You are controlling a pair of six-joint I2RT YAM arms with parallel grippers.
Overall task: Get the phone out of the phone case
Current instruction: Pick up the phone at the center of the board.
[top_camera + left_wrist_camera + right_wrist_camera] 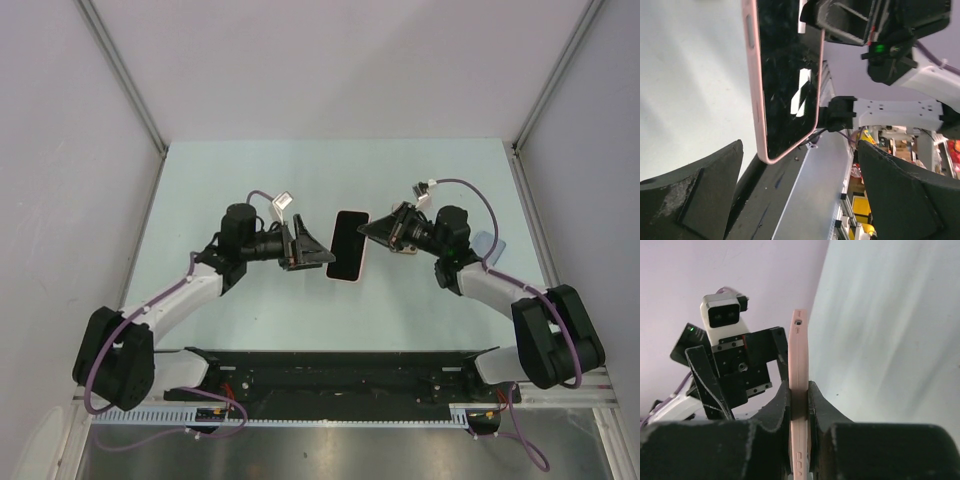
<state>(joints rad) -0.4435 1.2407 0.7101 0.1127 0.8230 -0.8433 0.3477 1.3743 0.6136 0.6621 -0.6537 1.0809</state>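
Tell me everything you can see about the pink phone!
The phone is a slim rectangle with a glossy black screen, dark and a little smudged, sitting in its pale pink case with rounded corners. The right gripper pinches it front and back near one edge. The open left gripper hovers beside it without touching.
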